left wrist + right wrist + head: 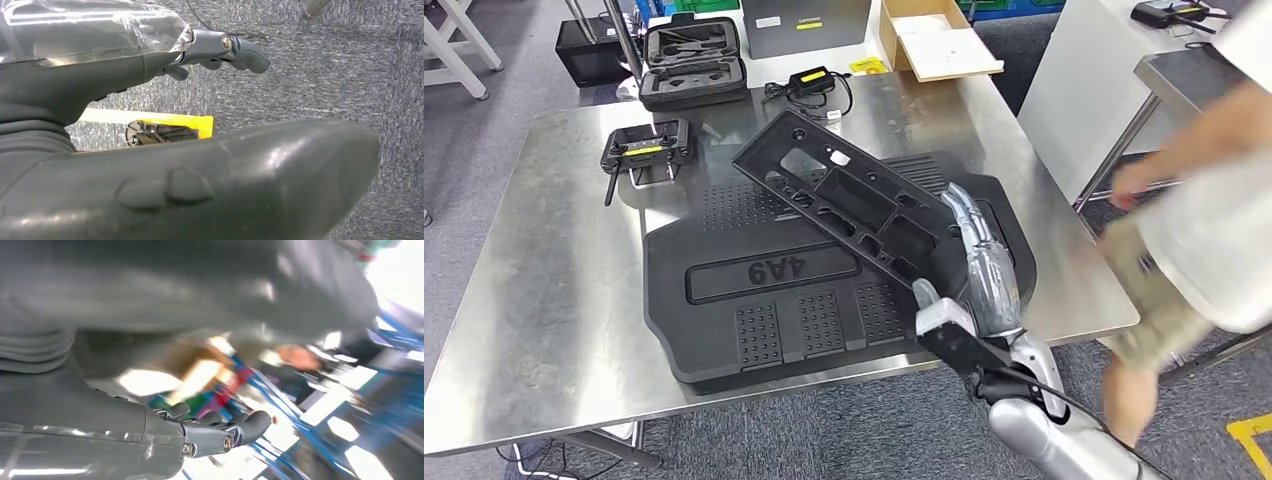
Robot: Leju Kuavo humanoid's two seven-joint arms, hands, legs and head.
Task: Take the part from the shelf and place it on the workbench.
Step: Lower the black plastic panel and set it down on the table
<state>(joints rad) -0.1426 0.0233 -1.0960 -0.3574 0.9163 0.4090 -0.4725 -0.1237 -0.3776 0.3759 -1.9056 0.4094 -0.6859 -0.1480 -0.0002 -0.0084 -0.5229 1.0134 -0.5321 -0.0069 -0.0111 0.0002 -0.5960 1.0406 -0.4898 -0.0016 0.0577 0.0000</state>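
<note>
The long black part (854, 195) is seen in the middle of the frame, lying across a larger black panel (774, 300) on the workbench (544, 280). It is judged stiff, light, best held by its cut-out edges. The right hand (979, 265) is raised in the air in front of its lower right end, fingers extended; it does not grip the part.

Steel table (544, 300), grey carpet floor (504, 130), possibly yellow floor tape (1249, 435)
</note>
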